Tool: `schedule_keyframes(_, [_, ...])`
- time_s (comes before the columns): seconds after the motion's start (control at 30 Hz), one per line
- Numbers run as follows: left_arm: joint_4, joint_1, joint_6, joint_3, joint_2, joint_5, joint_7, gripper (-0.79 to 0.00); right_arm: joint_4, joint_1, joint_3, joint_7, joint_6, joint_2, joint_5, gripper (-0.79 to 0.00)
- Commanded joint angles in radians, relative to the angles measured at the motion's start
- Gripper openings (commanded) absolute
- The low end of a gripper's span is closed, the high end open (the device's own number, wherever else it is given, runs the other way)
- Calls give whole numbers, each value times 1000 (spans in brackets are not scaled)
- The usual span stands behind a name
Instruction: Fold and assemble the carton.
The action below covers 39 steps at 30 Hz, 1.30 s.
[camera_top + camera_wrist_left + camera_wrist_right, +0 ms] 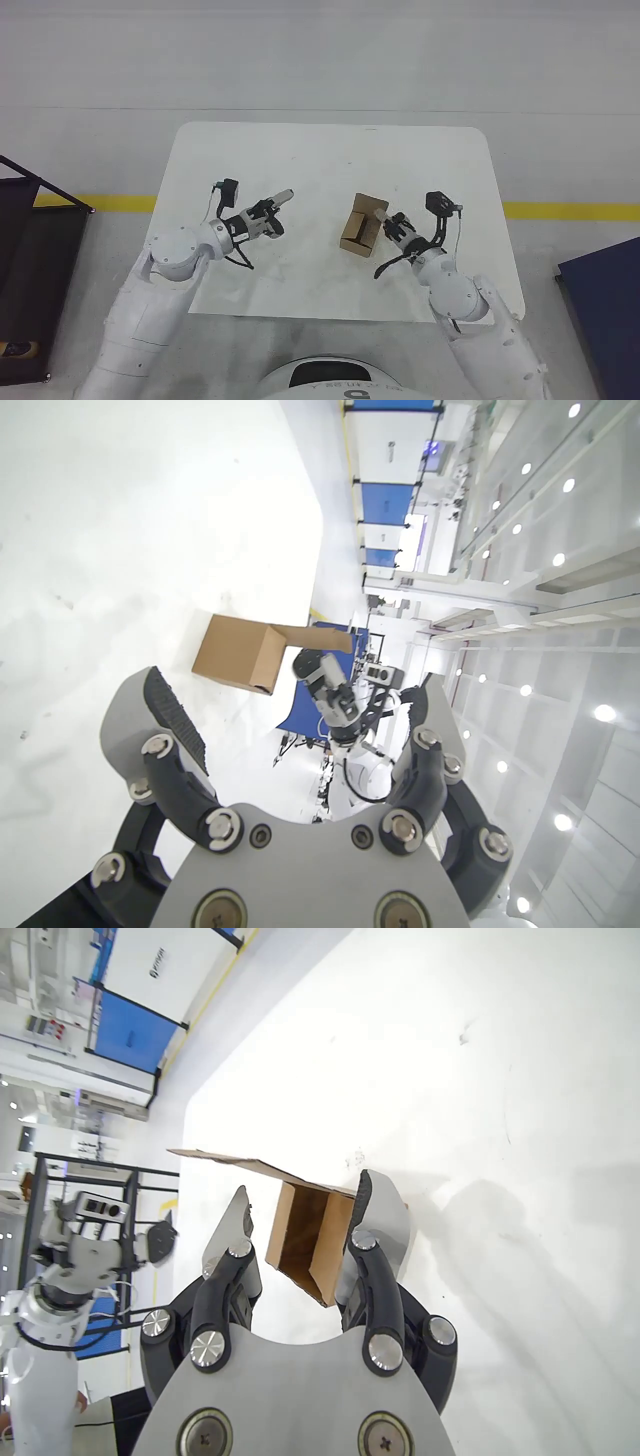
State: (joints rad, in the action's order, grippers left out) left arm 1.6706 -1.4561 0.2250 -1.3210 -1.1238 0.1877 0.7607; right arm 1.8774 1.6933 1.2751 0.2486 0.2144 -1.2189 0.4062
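Carton lies on its side on the desk, right of centre, one flap sticking out, open end facing the right fingers. Those are spread, straddling the open mouth, pinching nothing. Left fingers are spread too, well apart from the carton. Risk: nothing braces the closed end, so pushing a flap probably slides the light carton away instead of folding it. Closing now could crush a wall.
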Motion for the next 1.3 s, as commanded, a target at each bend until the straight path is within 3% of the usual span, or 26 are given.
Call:
schedule_keyframes(0.0, [-25, 32, 14, 41, -1, -44, 27, 0, -12, 8, 20, -69, -62, -3, -57, -135])
schedule_keyframes(0.07, [-51, 60, 25, 70, -4, -55, 38, 0, -27, 12, 31, -120, -111, -6, -94, -77])
schedule_keyframes(0.2, [-95, 126, 45, 122, -11, -95, 32, 0, -28, 33, 42, -126, -190, -9, -181, -55])
schedule_keyframes(0.5, [-319, 396, 66, 290, -57, -156, 17, 0, 4, 152, 101, 82, -339, 1, -466, -65])
schedule_keyframes(0.63, [-432, 507, 57, 384, -93, -135, 32, 0, 17, 202, 109, 235, -335, 11, -533, -52])
schedule_keyframes(0.73, [-501, 567, 45, 452, -122, -119, 44, 0, 0, 213, 87, 265, -319, 12, -534, -52])
schedule_keyframes(0.93, [-595, 620, 16, 546, -173, -67, 36, 0, -39, 194, 26, 236, -341, 5, -569, -43])
schedule_keyframes(1.07, [-625, 627, 5, 581, -196, -38, 38, 0, -93, 164, 0, 143, -381, -6, -612, -37])
schedule_keyframes(1.27, [-619, 588, -11, 564, -194, -18, 31, 0, -213, 92, -47, 64, -382, -18, -600, -12])
